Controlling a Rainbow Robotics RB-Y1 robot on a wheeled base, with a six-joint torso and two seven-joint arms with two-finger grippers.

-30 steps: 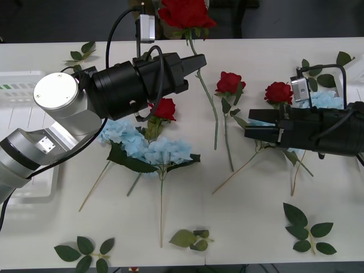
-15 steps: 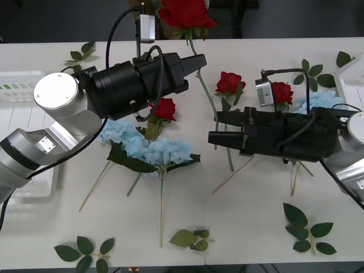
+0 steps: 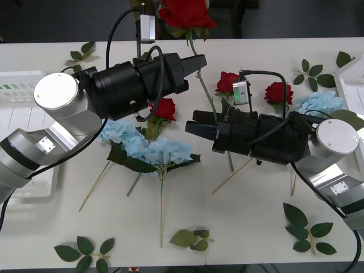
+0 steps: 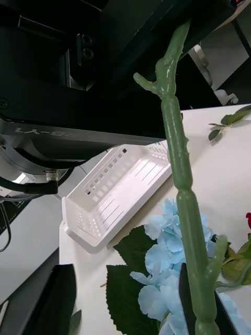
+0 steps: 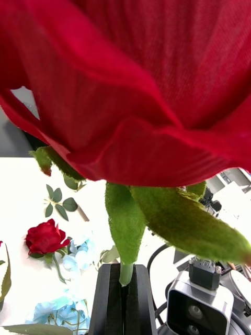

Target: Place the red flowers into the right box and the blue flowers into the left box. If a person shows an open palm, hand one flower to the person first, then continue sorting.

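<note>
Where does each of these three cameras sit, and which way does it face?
Front view: above the arms, looking down at the table; both arms show, left jaws holding a red rose.
Left wrist view: on the left wrist, looking up the rose; shut jaws grip its stem.
Right wrist view: on the right wrist, facing the left box; open jaws by that stem.
Shared: both wrist views show the stem.

Matt fabric red flowers (image 3: 186,13)

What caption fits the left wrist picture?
Left gripper pinching a red rose by its stem.
</note>
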